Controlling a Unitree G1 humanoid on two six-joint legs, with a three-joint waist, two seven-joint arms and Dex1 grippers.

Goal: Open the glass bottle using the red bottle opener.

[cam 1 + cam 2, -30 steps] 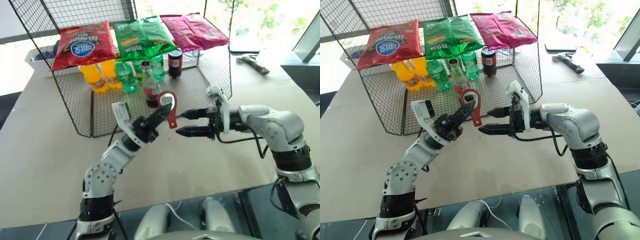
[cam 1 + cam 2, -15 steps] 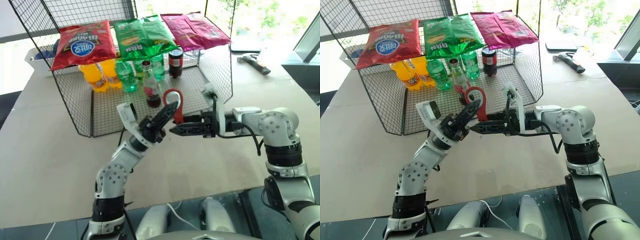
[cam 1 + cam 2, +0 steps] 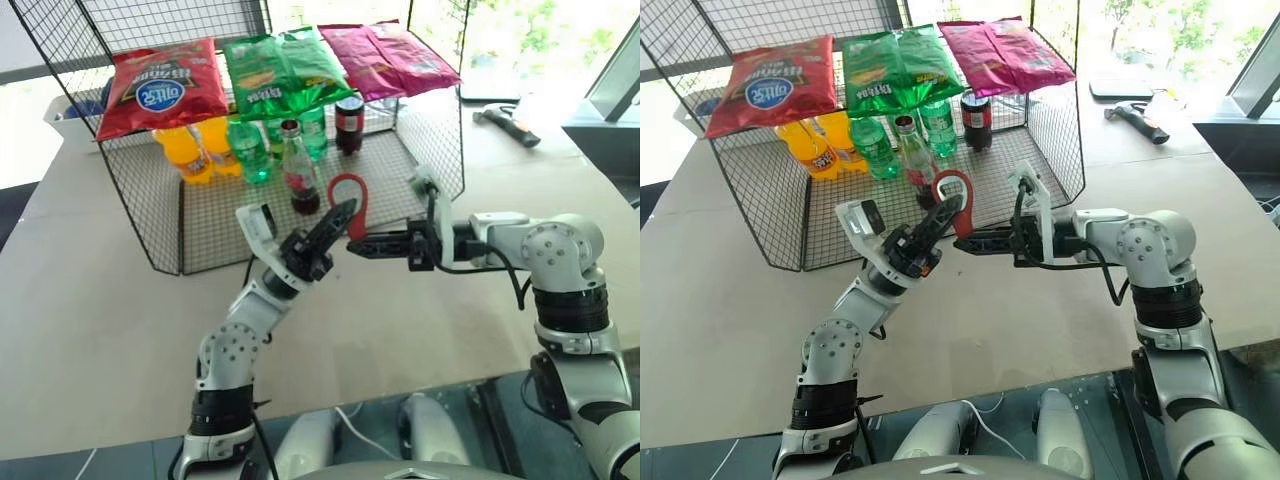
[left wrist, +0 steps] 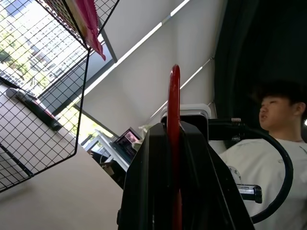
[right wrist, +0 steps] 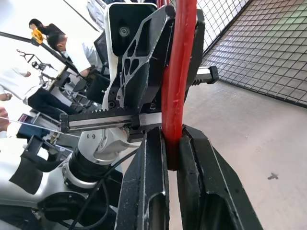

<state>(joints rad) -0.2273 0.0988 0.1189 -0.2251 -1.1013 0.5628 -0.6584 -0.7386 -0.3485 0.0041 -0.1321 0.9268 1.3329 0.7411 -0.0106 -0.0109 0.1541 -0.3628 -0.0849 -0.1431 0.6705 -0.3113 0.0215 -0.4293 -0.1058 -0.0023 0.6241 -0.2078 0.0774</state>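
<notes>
The red bottle opener hangs above the table in front of the wire rack, loop head up. My left gripper reaches up from the left and is shut on it, seen edge-on between the fingers in the left wrist view. My right gripper comes in level from the right and is shut on the opener's lower handle. The glass bottle stands upright on the rack's mesh floor just behind the opener, capped, with dark cola low down. Neither gripper touches it.
The wire rack carries red, green and pink chip bags on top, with orange and green plastic bottles and a squat dark cola bottle inside. A hammer lies far right. A person stands nearby.
My right gripper, open and around the opener a second ago, has shut on its handle. The left gripper has kept its hold.
</notes>
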